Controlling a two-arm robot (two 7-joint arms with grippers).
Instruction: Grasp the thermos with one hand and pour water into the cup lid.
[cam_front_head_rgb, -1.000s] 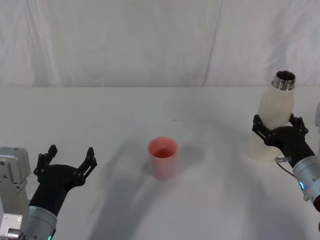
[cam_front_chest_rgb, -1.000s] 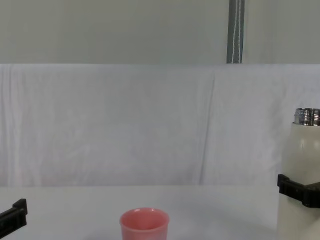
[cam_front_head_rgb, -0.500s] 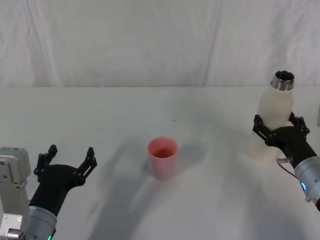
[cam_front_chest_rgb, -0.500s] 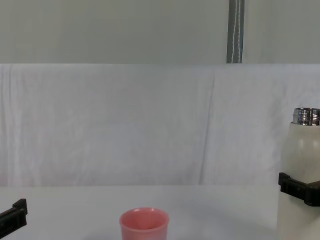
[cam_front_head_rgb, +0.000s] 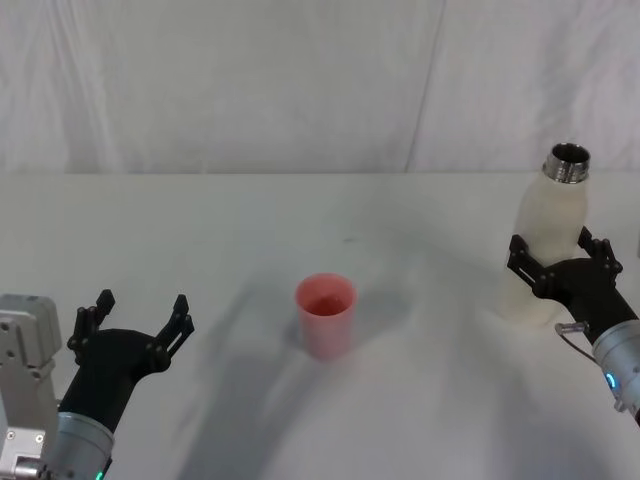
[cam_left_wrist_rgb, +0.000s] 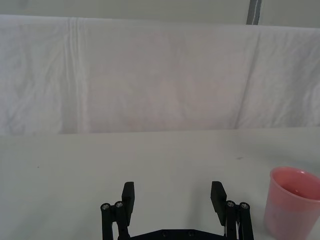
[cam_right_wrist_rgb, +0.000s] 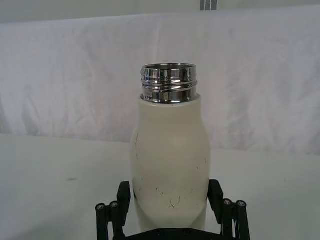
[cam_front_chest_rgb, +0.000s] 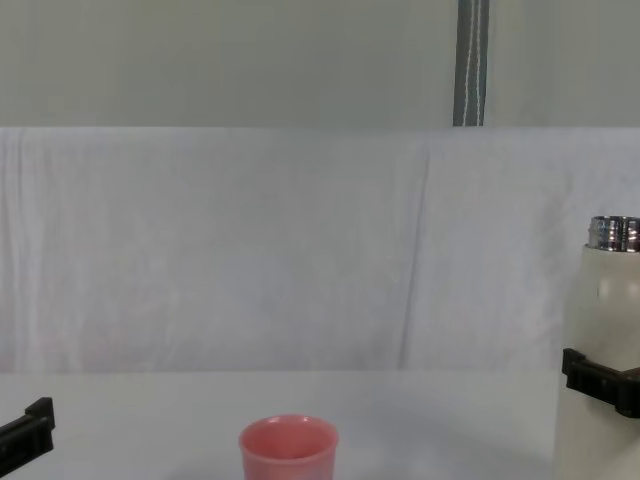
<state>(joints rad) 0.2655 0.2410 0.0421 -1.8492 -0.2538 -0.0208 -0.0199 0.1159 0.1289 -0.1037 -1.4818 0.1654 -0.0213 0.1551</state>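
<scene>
Lab-style robot test rig, staged and bare.

Tabletop (cam_front_head_rgb: 200, 230) is plain white w/ no clutter; behind it a white cloth backdrop (cam_front_chest_rgb: 250, 250), creased, hung as a screen along the far edge. Above the cloth, chest view shows a blank pale wall (cam_front_chest_rgb: 200, 60) & one vertical metal pole (cam_front_chest_rgb: 472, 62). No household furniture, no shop fittings, just a curtained-off bench. Props are minimal: one thermos (cam_right_wrist_rgb: 170, 170) & one pink cup lid (cam_front_head_rgb: 325, 315) set out on the white surface, typical of a demo/recording setup.
</scene>
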